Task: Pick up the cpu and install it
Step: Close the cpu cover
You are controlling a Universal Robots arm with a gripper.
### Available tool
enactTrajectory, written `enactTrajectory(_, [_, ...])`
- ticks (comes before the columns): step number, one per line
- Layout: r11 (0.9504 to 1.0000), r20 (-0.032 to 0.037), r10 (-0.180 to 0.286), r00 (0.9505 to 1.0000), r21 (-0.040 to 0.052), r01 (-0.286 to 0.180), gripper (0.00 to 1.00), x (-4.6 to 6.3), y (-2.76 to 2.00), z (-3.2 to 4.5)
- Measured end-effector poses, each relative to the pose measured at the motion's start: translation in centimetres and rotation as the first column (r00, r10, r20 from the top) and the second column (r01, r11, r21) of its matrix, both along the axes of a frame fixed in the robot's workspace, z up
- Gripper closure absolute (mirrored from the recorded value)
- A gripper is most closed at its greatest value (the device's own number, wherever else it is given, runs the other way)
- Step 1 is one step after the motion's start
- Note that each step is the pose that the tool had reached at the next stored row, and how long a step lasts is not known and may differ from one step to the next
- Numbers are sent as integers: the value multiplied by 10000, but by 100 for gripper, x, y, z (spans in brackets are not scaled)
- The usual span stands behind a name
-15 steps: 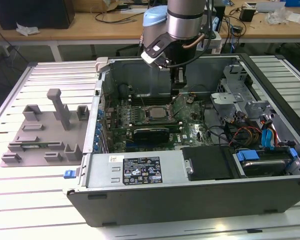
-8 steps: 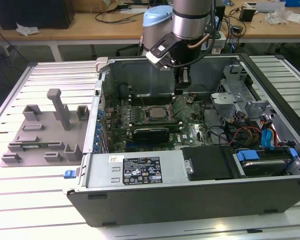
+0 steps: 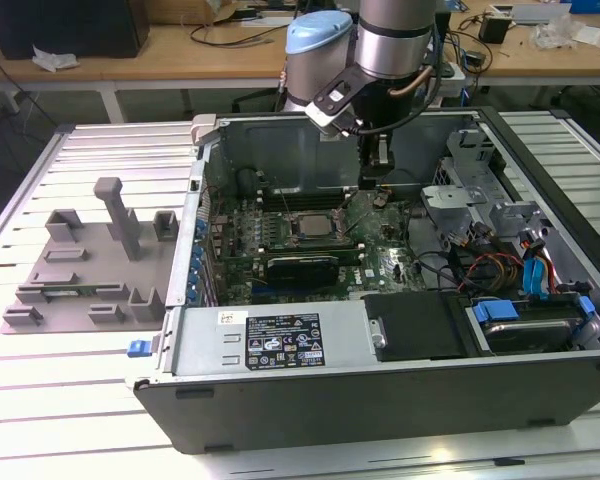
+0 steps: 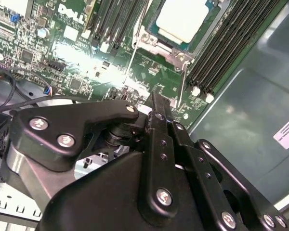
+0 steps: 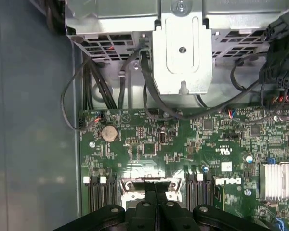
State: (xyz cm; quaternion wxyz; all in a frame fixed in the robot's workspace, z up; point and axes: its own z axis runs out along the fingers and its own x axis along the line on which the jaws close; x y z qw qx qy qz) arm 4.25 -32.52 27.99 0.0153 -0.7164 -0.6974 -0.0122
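The cpu (image 4: 183, 19), a pale shiny square, lies inside the socket frame (image 4: 159, 45) on the green motherboard (image 4: 82, 72). In the exterior view the cpu (image 3: 310, 224) sits in the dark socket at the board's middle. My gripper (image 3: 377, 176) hangs inside the open computer case, just to the exterior view's right of the socket and slightly above the board. In both wrist views its black fingers (image 4: 156, 113) are pressed together, with nothing seen between them. The fingertips (image 5: 156, 188) are clear of the silver edge of the socket. Thin wire levers (image 4: 134, 48) run beside the frame.
The open computer case (image 3: 280, 340) lies on a slatted metal table (image 3: 80, 400). Memory slots (image 4: 226, 43) flank the socket. A drive cage (image 5: 183, 53), black cables (image 5: 149, 96) and blue connectors (image 3: 535, 270) crowd the exterior view's right. A grey fixture (image 3: 90, 260) sits at its left.
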Motion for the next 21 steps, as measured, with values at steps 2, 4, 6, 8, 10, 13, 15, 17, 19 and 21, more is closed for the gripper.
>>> enactTrajectory(2, [10000,0,1,10000,0,-1,89,73,0,0])
enactTrajectory(4, [10000,0,1,10000,0,-1,89,156,0,0])
enactTrajectory(6, [10000,0,0,10000,2,0,89,191,0,-1])
enactTrajectory(8, [10000,0,1,10000,0,-1,89,198,1,0])
enactTrajectory(10, [10000,0,-1,10000,2,1,89,202,-1,-6])
enactTrajectory(13, [10000,-1,0,10000,0,0,89,216,0,-46])
enactTrajectory(15, [10000,0,0,10000,0,0,89,226,0,-77])
enactTrajectory(17, [10000,-1,0,10000,1,0,89,233,0,-114])
enactTrajectory(19, [10000,-3,0,10000,0,0,89,252,0,-174])
enactTrajectory(21, [10000,-4,-2,10000,-1,2,89,253,-1,-209])
